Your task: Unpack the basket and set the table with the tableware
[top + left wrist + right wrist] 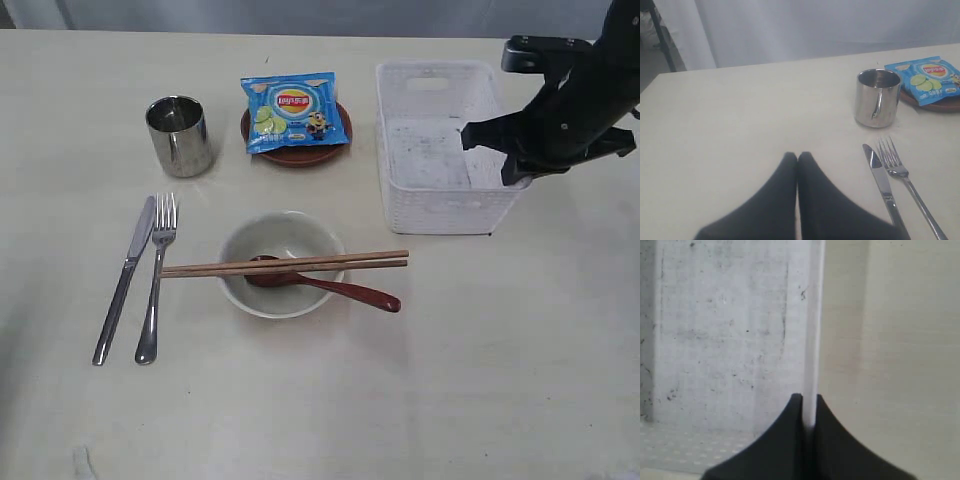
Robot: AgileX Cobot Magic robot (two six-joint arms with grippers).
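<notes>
The basket is standing on the far right of the worktop, its scuffed, dark-flecked floor showing. The right fingers are pinching the rim of its right-hand wall, with the thin white edge caught between them. The left fingers are hanging over bare worktop near the cutlery, pressed together with nothing between them.

The tableware is lying out to the left of the basket. The pale bowl is sitting near the middle, well apart from the basket. The wooden chopsticks are resting side by side across its rim, and under them the reddish-brown spoon is lying with its scoop in the bowl and its handle trailing out to the right. Left of the bowl, the knife and fork are lying side by side, the fork nearer the bowl. Beyond them the steel cup is standing upright.

Between cup and basket, the brown plate is carrying the blue snack packet, which is covering most of it. The packet is showing a red logo with white lettering too small to read, lime slices and a small yellow cartoon figure.
</notes>
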